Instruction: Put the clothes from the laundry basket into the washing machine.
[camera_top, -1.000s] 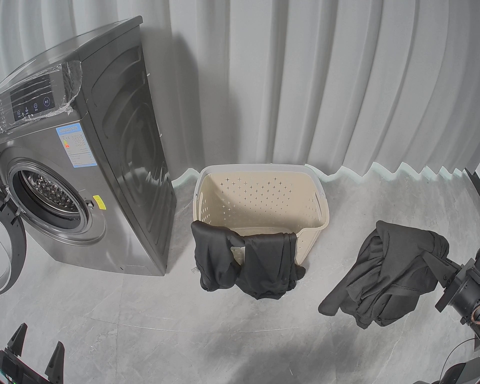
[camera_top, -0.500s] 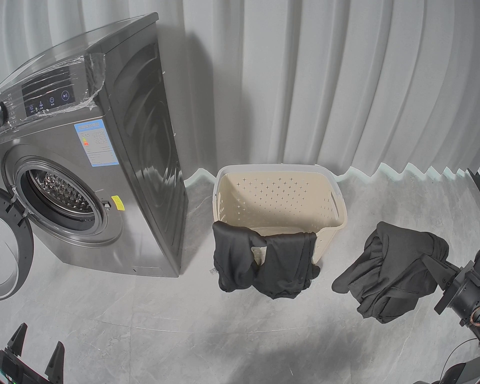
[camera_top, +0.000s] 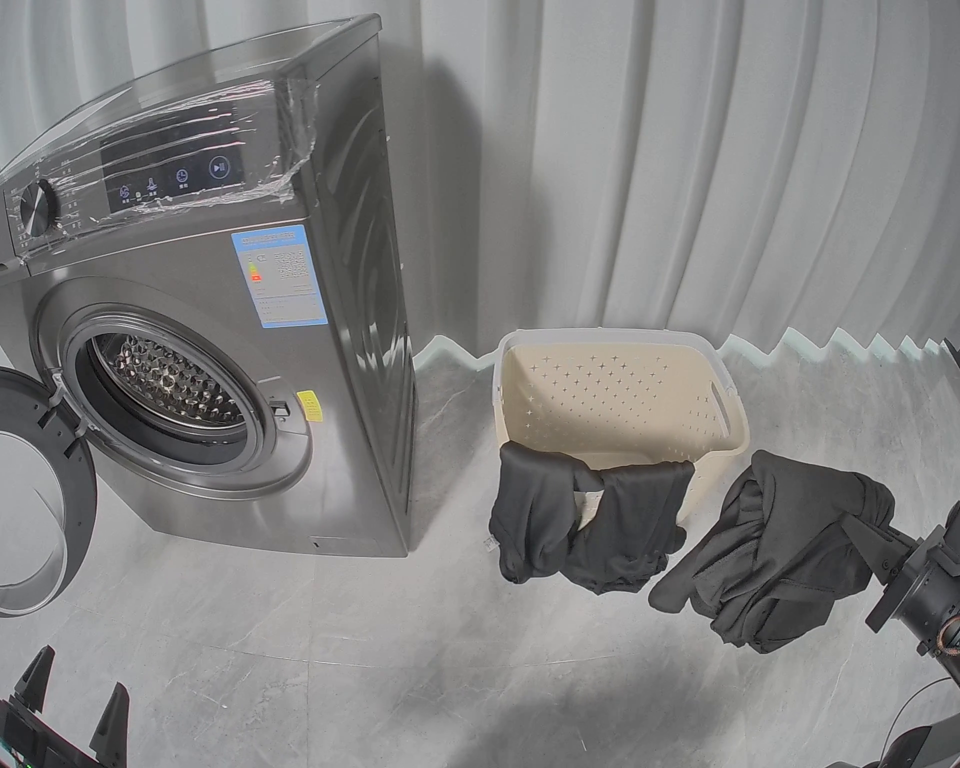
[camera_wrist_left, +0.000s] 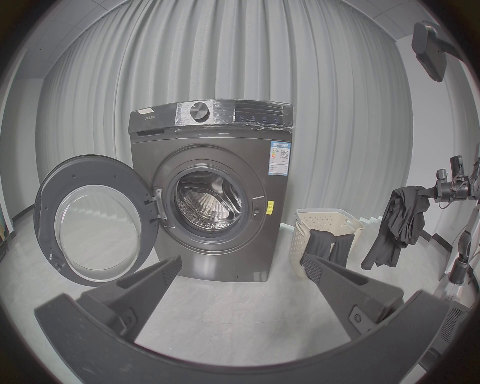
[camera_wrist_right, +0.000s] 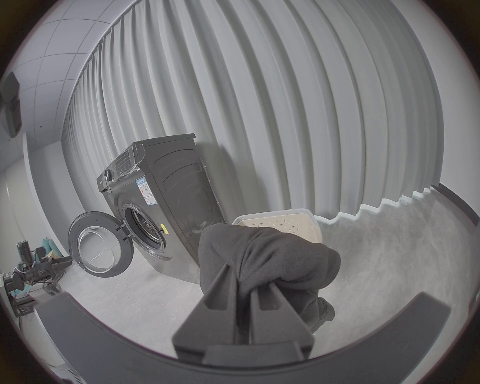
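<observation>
Where the left gripper (camera_top: 78, 682) is seen low at the near left above the grey floor (camera_top: 350, 650), its jaws are observed spread wide apart with nothing between them. At the near right, the right gripper (camera_top: 868, 537) is noted with its jaws clamped together on a bunched dark garment (camera_top: 780, 550). This garment is held clear of the floor and hangs in folds just beside the laundry basket (camera_top: 620, 400). A second dark garment (camera_top: 585, 520) is found draped over the basket's near rim, with most of it hanging down the outer wall. The basket is set upright on the floor, near the right-hand side of the washing machine (camera_top: 350, 300) but apart from it. The machine's round door (camera_top: 40, 500) is recorded as swung wide open toward the robot's left, and the steel drum (camera_top: 170, 385) is exposed. Clear plastic film (camera_top: 290, 110) is noted over the control panel. A pleated white curtain (camera_top: 650, 150) is seen hanging behind the machine and the basket.
</observation>
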